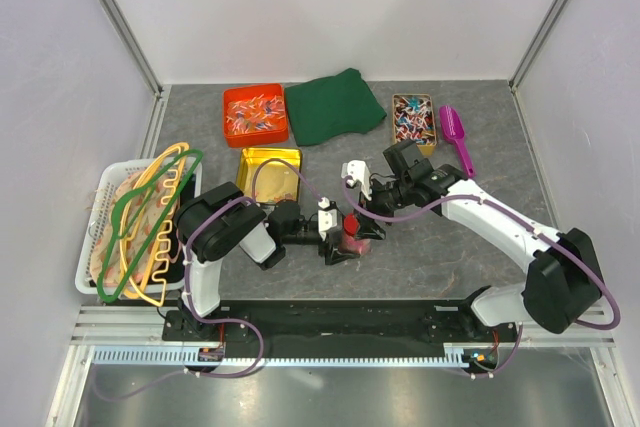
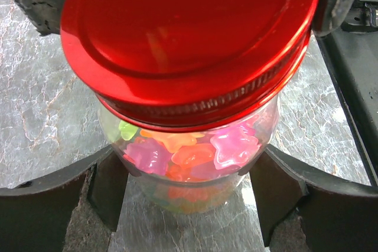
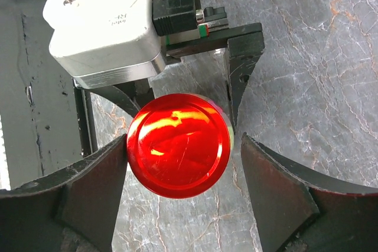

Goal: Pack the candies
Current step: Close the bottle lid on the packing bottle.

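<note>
A clear glass jar (image 2: 239,146) capped with a shiny red metal lid (image 2: 189,33) sits upright near the middle of the grey marbled tabletop (image 1: 500,137), just ahead of the two arm bases. The views do not settle whether it rests on the surface or is held just above it. Packed inside are the candies (image 2: 177,154), gummy pieces in pink, orange, yellow and green, filling the jar up to its neck.

The left gripper (image 2: 189,169) clasps the jar's body from the side, one dark finger against each flank of the glass below the lid. The right gripper (image 3: 184,146) slants in from above with its jaws spread around the lid. A sliver of gap shows between the lid's rim and one finger, so it grips nothing.

Behind the arms lie an orange plastic tray (image 1: 229,99) of slim wrapped sweets, a folded dark green cloth (image 1: 333,105), a square gold tin (image 1: 280,162), a small box (image 1: 394,125) of red, blue and white twist-wrapped sweets and a magenta plastic scoop (image 1: 453,127). At the left edge, a white plastic basket (image 1: 84,267) holds green, yellow and orange clothes hangers (image 1: 150,232).
</note>
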Controlling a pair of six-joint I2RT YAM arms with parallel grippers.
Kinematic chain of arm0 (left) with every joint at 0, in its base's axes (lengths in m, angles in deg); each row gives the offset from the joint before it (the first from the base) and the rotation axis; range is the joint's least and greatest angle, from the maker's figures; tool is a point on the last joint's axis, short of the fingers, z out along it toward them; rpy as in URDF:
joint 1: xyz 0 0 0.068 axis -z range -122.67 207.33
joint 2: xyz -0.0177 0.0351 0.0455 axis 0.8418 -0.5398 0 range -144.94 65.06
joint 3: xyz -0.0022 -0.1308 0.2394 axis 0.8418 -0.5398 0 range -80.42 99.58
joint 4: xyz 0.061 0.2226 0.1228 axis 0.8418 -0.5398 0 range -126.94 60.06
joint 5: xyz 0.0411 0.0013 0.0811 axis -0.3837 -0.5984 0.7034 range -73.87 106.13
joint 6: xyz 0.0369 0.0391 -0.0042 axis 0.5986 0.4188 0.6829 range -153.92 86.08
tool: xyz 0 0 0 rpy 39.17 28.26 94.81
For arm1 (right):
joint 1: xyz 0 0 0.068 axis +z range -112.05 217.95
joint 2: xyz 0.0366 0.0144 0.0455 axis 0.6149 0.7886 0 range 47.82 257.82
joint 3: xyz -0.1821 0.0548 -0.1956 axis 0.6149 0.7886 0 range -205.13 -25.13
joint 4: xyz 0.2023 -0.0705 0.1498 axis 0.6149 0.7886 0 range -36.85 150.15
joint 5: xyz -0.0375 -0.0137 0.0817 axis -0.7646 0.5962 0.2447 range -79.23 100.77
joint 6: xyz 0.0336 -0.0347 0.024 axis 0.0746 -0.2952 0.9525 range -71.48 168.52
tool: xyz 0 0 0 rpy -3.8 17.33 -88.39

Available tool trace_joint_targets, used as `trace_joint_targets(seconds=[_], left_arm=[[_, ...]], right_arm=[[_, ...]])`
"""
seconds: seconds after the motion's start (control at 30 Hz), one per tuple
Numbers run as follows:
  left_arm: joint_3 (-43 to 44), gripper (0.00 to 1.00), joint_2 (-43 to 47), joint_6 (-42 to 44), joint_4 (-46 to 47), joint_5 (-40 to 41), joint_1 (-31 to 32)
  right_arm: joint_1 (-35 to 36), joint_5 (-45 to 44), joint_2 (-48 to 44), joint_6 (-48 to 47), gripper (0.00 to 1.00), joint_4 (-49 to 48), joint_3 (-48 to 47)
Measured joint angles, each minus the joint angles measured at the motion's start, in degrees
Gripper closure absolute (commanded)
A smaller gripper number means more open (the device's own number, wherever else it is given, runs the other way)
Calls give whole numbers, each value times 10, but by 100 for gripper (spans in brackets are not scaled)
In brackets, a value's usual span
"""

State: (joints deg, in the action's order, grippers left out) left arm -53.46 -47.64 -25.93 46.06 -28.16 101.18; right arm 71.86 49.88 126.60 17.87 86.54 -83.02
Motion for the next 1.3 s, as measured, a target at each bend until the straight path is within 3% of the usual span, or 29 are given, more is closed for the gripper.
trace_joint_targets(seconds=[0.57,1.07,1.3], left_arm=[[0,19,0,1,0,0,0],[0,20,0,5,0,-3,0],[0,20,0,7,0,-4,0]], right_arm=[[0,24,7,-7,3,37,-2],[0,15,-7,16,2,25,-9],[-1,15,-38,24,3,29,-62]])
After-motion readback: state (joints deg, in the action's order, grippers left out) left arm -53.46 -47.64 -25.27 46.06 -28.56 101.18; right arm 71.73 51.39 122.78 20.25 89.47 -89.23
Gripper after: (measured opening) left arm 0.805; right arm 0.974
